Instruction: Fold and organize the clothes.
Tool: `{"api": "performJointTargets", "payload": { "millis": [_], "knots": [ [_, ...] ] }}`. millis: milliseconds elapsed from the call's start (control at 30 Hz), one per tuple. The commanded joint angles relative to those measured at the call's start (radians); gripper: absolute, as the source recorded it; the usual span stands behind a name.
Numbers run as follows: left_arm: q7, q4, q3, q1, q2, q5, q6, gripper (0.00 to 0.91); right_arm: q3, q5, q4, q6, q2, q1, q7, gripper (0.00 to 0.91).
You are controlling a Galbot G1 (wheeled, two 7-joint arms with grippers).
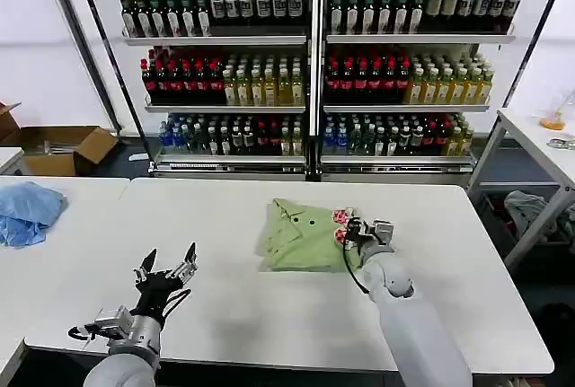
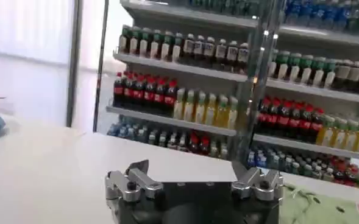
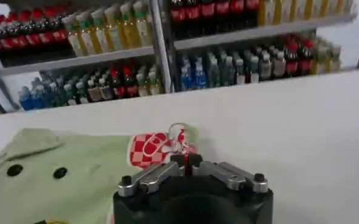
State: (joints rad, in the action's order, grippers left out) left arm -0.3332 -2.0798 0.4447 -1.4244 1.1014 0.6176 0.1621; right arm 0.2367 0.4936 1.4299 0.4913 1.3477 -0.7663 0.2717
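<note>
The clothes are one light green polo shirt, lying folded into a small rectangle on the white table, a little right of centre. Its collar and dark buttons face up, and a red-and-white print shows at its right edge. My right gripper sits at that right edge, shut on a pinch of the printed cloth. My left gripper hovers open over the table's front left, well apart from the shirt. A corner of the shirt shows beyond it.
A light blue cloth lies on the neighbouring table at the left, with a cardboard box behind it. Shelves of bottles stand behind the table. A side table and a grey cloth are at the right.
</note>
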Motion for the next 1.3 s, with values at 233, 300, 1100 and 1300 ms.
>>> {"api": "performJointTargets", "payload": {
  "millis": [233,300,1100,1300],
  "knots": [
    [0.012,-0.032,-0.023,-0.026,0.007,-0.073,-0.013,0.907,0.153,-0.398,0.434,-0.417,-0.092,-0.43,-0.084,0.907],
    [0.016,-0.046,-0.022,-0.035,0.008,-0.085,-0.016,0.907,0.201,-0.381,0.51,-0.441,-0.079,-0.507,-0.07,0.907],
    [0.108,-0.097,-0.035,-0.078,-0.024,-0.173,-0.023,0.907,0.273,-0.371,0.853,-0.378,-0.004,-0.895,-0.071,0.907],
    [0.122,-0.1,-0.04,-0.083,-0.021,-0.189,-0.024,0.907,0.272,-0.419,0.851,-0.416,-0.001,-0.9,-0.085,0.907]
  ]
}}
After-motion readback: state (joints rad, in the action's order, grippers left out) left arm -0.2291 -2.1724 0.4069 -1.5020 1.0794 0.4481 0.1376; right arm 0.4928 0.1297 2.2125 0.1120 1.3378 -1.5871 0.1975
